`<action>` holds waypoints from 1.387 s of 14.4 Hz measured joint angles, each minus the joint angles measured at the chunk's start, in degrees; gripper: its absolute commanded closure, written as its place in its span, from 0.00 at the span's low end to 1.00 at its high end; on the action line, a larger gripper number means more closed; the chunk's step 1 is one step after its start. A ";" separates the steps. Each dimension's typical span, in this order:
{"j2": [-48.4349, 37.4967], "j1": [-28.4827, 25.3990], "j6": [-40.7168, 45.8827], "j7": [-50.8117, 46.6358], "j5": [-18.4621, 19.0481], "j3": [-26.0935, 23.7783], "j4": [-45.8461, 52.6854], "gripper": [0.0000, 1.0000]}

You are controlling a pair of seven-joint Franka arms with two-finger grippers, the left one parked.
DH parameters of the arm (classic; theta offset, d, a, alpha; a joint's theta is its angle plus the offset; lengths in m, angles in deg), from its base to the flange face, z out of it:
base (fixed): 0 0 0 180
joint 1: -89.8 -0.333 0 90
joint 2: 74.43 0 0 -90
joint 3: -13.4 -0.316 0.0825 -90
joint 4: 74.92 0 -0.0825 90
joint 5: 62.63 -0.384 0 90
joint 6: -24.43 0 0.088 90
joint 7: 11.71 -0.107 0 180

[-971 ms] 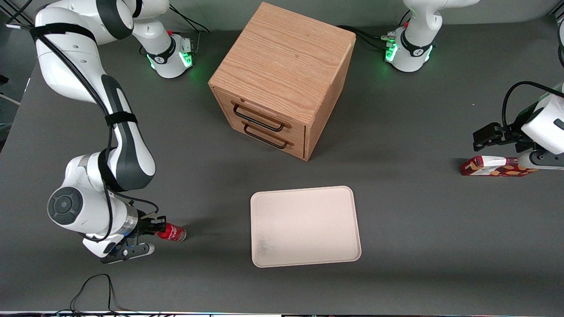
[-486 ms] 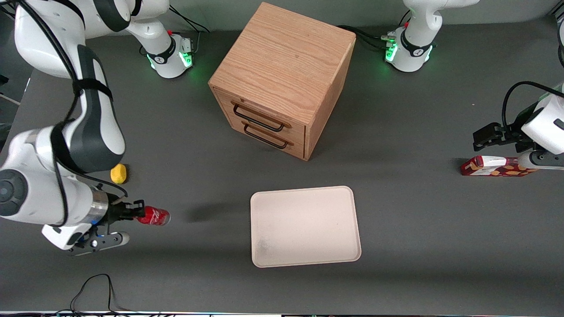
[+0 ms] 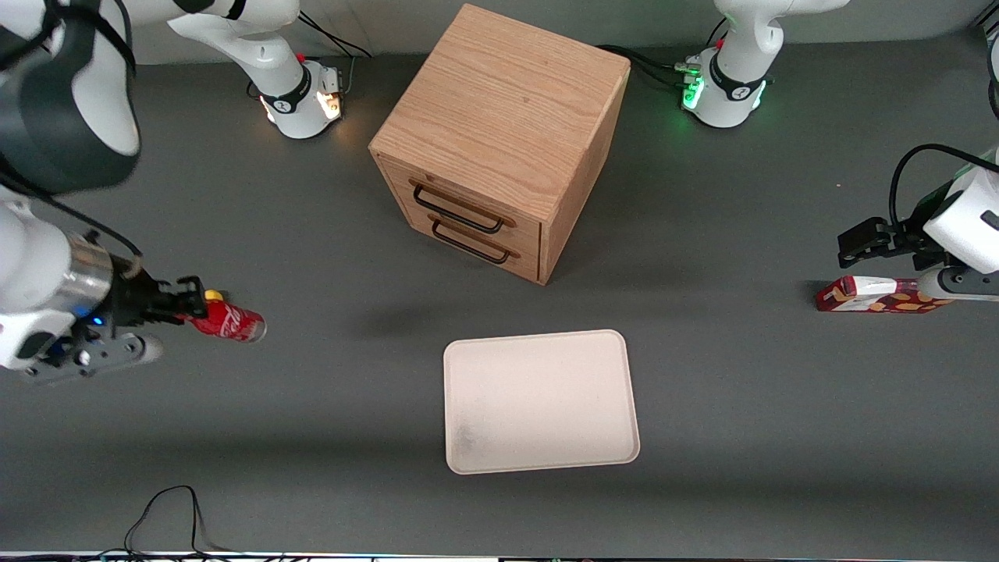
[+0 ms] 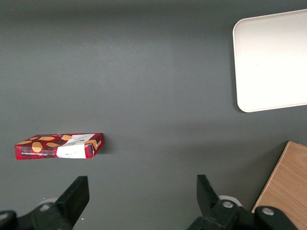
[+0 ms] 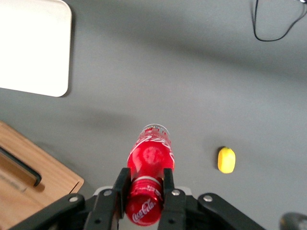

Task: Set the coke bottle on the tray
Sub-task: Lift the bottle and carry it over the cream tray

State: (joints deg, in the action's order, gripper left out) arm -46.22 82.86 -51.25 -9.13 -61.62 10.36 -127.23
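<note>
One hand [image 3: 186, 306], fingers clamped on the neck end of the coke bottle [image 3: 228, 321], carries it lifted clear of the tabletop [image 3: 312, 468] to one side of the lemon [image 5: 226, 159], presumably for transfer to the tray [image 3: 538, 402], well apart from it.

Table: we see a matte dark grey top [image 3: 741, 437], evenly lit, spreading beneath the jaws.
Cabinet: our wooden two-drawer cabinet [image 3: 499, 140] stands well apart from the jaws, mid-table, farther from the front camera.
Cable: a black loop [image 3: 164, 507] lies nearer the front camera than the jaws.
Gripper: the gripper [image 3: 191, 306], clamped on the coke bottle [image 3: 232, 323], hangs above the table at the working arm's end.
</note>
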 measured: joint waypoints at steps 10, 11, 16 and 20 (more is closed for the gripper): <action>-0.73 -11.33 -6.69 -8.33 -0.31 -0.52 -8.80 1.00; 0.24 -12.76 -8.93 -10.19 -0.32 -0.60 -8.99 1.00; 7.36 -15.26 -20.09 -15.02 -0.32 -3.65 -8.04 1.00; 13.68 -16.26 -27.05 -15.04 -0.32 -4.21 -6.03 1.00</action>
State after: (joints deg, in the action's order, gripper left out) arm -32.54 66.59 -78.30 -24.17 -61.94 6.16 -133.26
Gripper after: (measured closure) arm 0.683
